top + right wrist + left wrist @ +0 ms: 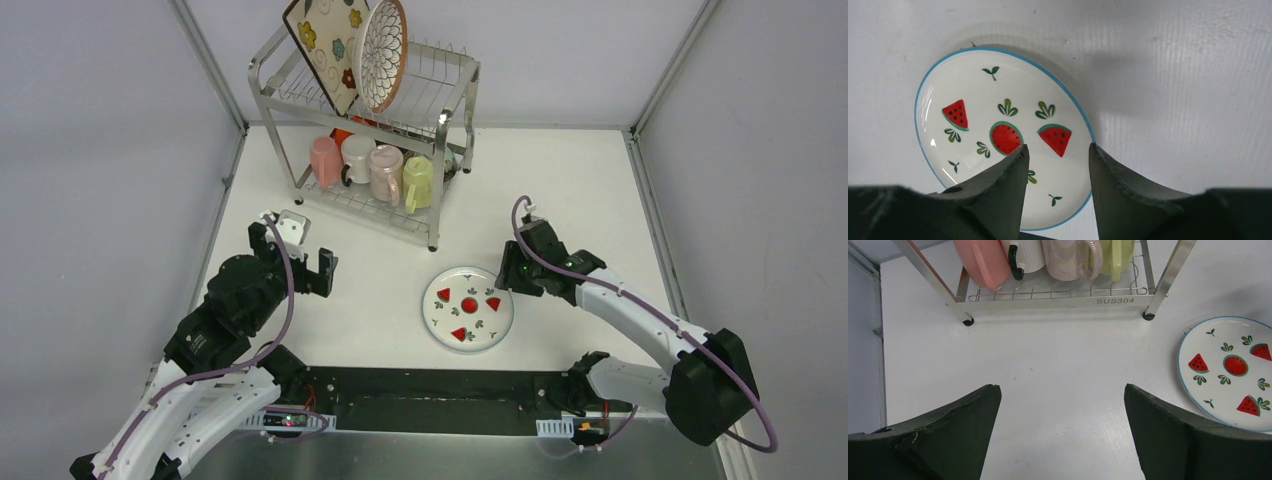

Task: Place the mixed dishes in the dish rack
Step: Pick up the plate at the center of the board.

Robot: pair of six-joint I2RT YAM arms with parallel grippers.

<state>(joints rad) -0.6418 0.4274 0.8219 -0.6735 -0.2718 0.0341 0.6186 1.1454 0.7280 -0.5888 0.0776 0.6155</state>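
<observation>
Right gripper: dark wedge-shaped fingers, parted about halfway, nothing held, poised at the right edge of the white red-marked plate.
Plate: round, glossy glaze, thin blue rim, red watermelon slices and green sprigs. It lies flat on the white table, lower centre of the top view.
Left gripper: jaws spread wide, empty.
Dish rack: two-tier, shiny steel wire and tube, upper centre. Lower rail stamped "SUS304".
Upper tier: square floral cream plate and brown-rimmed petal-pattern plate, on edge.
Lower tier: pink mug, ribbed white mug, mottled pink mug, yellow-green mug.
</observation>
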